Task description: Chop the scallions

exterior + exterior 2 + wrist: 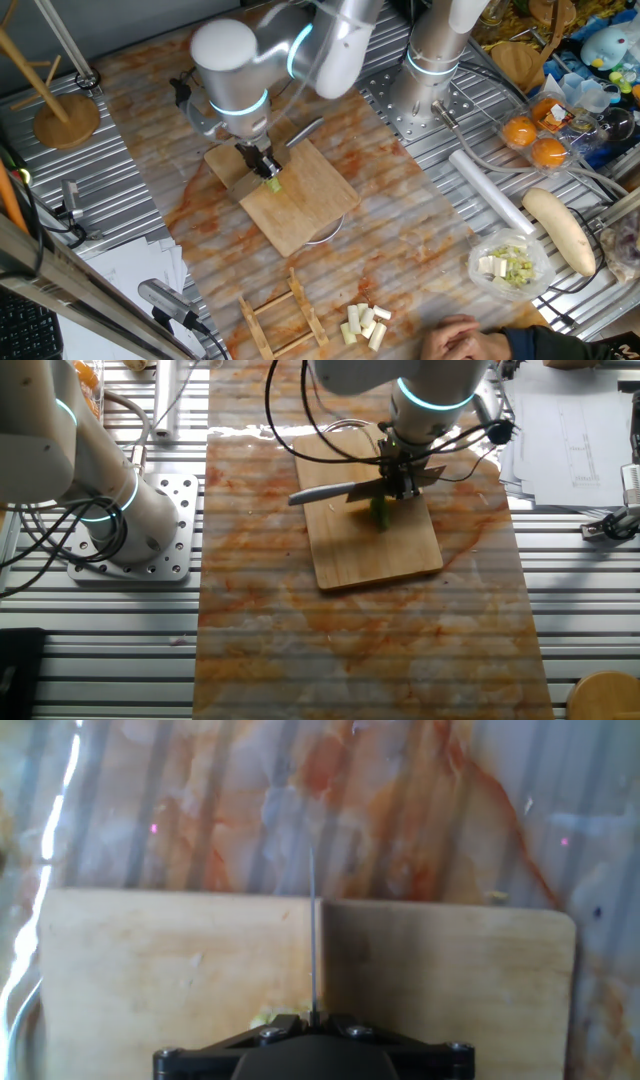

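Holding a knife (pixel 330 490) over the cutting board (pixel 375 555), the gripper (pixel 402 478) sits partway along the blade with its fingers clamped on the blade itself; in the hand view the blade shows only as a thin edge-on line (pixel 314 935) running away from the camera across the board (pixel 150 980).

- Scallions (pixel 272 184): a small bright green piece on the board, directly below the gripper (pixel 259 160). In the other fixed view the green (pixel 381 512) lies just beneath the handle end of the blade, toward the board's middle. Motion blur keeps the piece's long axis from being read; whether the edge touches it cannot be told.
- Blade axis: runs crosswise over the board in the other fixed view, handle pointing toward the second arm's base (pixel 130 525). That second arm stands well apart and idle; the working arm alone is over the board.
- Judgement: the cut turns on the stalk sitting under the heel of the blade, not the tip, so a straight downward press looks right if the piece lies across the edge.
- Hand view shows a pale green scrap (pixel 262 1016) at the gripper housing, just left of the blade.
- Off the board: pale cut chunks (pixel 364 324) near the table's front, a bowl (pixel 510 265) of chopped bits.
- Writing: none legible on the arm, knife or board; papers (pixel 570 420) at the table's edge carry print too small to read
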Controlling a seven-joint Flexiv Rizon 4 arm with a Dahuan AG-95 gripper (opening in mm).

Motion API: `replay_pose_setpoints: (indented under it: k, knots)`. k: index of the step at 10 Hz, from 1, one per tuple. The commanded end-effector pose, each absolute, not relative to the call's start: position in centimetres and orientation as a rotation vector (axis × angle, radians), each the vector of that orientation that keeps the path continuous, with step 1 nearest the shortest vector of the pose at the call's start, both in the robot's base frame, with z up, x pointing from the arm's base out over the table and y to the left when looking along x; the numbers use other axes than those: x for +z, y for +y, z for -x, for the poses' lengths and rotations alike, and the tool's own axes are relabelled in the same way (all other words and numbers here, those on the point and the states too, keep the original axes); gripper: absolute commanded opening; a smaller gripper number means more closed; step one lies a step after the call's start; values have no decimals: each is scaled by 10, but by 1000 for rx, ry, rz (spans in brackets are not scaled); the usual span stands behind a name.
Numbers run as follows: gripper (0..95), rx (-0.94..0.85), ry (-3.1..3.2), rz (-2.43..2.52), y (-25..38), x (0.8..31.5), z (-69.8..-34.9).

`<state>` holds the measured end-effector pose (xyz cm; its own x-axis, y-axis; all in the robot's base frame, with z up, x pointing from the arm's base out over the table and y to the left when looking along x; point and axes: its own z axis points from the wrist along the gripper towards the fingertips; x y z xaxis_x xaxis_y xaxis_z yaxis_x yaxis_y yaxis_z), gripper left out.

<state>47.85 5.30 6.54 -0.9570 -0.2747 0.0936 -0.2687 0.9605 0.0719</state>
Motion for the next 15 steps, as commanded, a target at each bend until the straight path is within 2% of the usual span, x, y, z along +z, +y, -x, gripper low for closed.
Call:
replay_pose_setpoints:
  k: [1, 12, 15]
  knots:
    - [0, -79, -3014, -420, 52, 63, -478]
    - [0, -18, -3015, -402, 48, 56, -486]
    - [0, -14, -3061, -419, 46, 44, -481]
